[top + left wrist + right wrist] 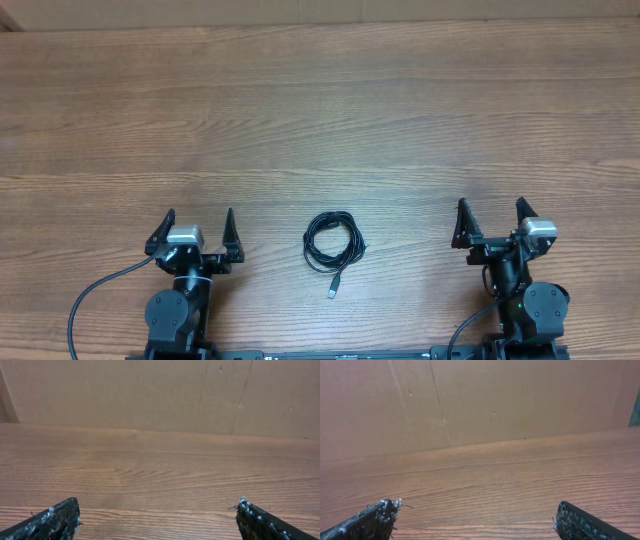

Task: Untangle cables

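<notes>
Overhead straight down on table, both wrist views low over it, facing the back wall

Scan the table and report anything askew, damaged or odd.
Nothing serious. The cables lie in one coiled bundle between the open left gripper and right gripper, one plug trailing out. Only the fingertips look scuffed, with whitish flecks.
</notes>
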